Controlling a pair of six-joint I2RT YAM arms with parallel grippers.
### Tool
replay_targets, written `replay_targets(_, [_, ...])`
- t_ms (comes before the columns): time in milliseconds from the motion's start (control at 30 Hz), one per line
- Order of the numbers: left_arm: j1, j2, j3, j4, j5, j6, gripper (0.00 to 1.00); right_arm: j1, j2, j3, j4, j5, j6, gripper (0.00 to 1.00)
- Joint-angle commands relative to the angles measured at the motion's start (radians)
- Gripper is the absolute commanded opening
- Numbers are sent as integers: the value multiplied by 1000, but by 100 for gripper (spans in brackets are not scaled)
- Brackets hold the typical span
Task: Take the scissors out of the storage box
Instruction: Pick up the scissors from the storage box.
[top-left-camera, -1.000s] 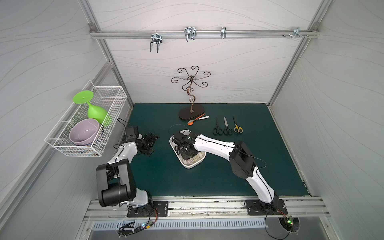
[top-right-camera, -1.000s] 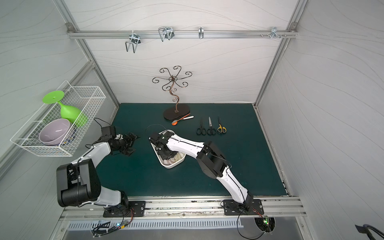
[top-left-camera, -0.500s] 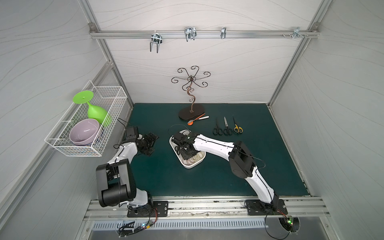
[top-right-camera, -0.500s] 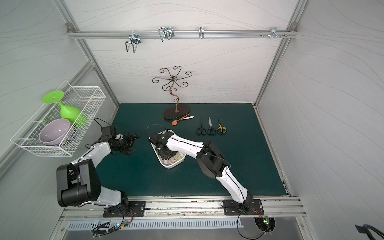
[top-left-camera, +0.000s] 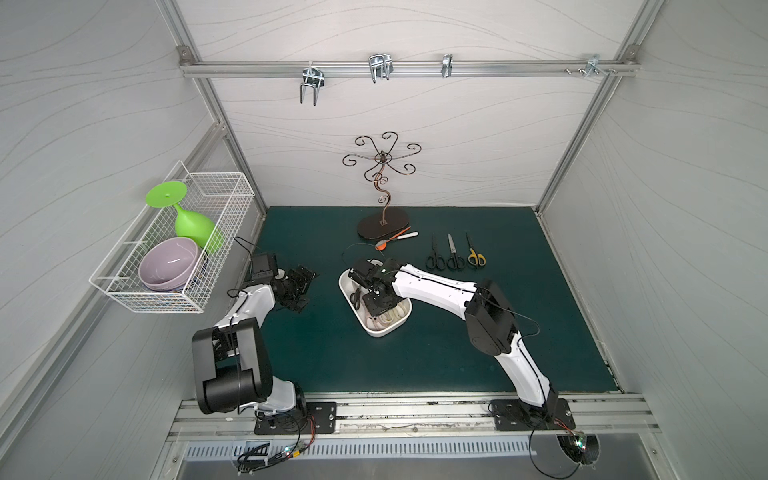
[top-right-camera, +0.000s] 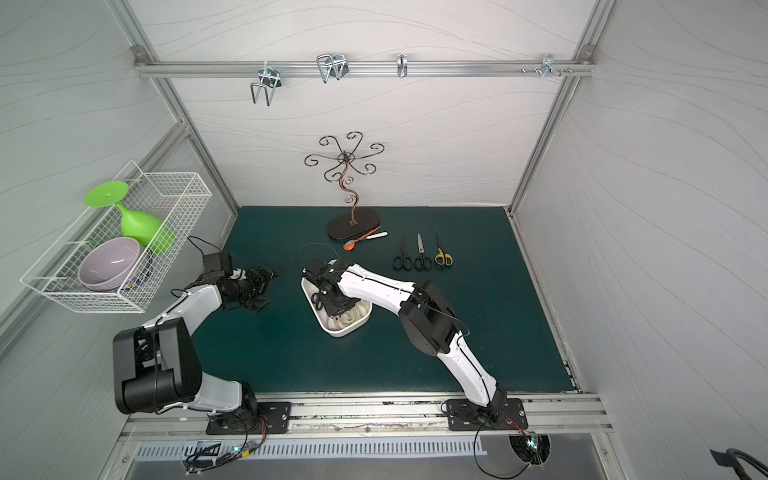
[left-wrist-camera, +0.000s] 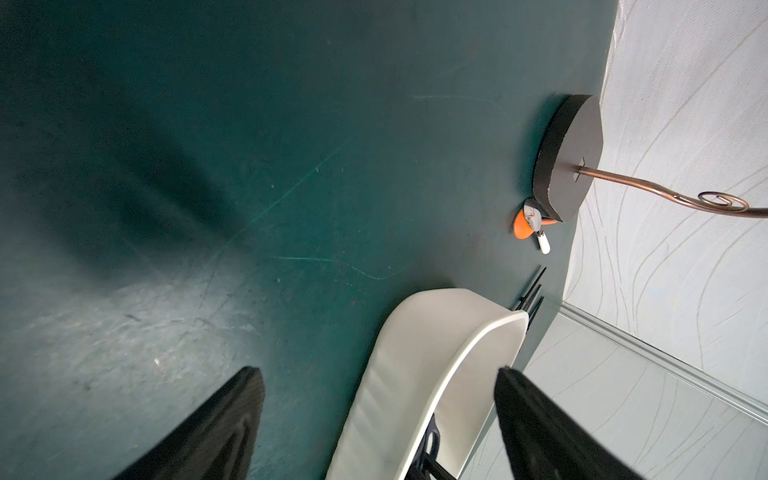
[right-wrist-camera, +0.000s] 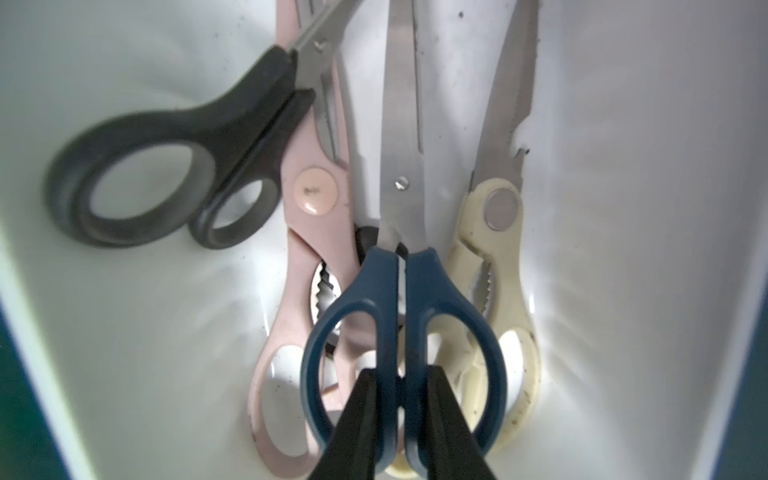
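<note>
Right wrist view: right gripper (right-wrist-camera: 401, 372) pinching blue scissors (right-wrist-camera: 403, 291) inside the storage box (right-wrist-camera: 623, 249)

Four pairs lie in the white box. At the left of the frame are black scissors (right-wrist-camera: 137, 183). Next come pink shears (right-wrist-camera: 311, 195), then the blue scissors at centre, lying on top, then cream shears (right-wrist-camera: 494, 216) at the right. At bottom centre, the gripper's two black fingers reach into the blue handle loops and are closed on the two inner bars.

To lift well, a slow, straight rise looks best. The blue handles overlap the pink and cream ones and could drag them along. A firm pinch should keep the blades from swinging.

In a top view, the left gripper (top-left-camera: 307, 291) at centre left hangs open and empty over the green mat (top-left-camera: 415, 361), apart from the box. The box sits at centre. To its upper right, three pairs of scissors (top-left-camera: 455, 257) already lie in a row on the mat, a likely spot for this pair.
</note>
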Motion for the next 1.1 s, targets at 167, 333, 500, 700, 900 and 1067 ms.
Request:
replay_targets(167, [8,8,-4,25,2,-1,91,-12,-147,-41,-58,-43,-33,5])
replay_targets(333, [7,11,-5,27,-1,-2,91,-12,-215,-91,-59,-17,-25,5])
replay_targets(500, [7,26,-5,33,11,1,91,-43,-281,-137,-28,-12,-16,5])
replay_targets(700, [6,34,-4,35,17,9,91,-150,-358,-224,57,-38,-41,5])
replay_targets(900, [-5,17,2,20,4,44,91,-295,-423,-311,133,-11,-145,5])
replay_targets(1067, [-16,14,39,-24,-5,68,91,-471,-437,-366,167,55,-255,3])
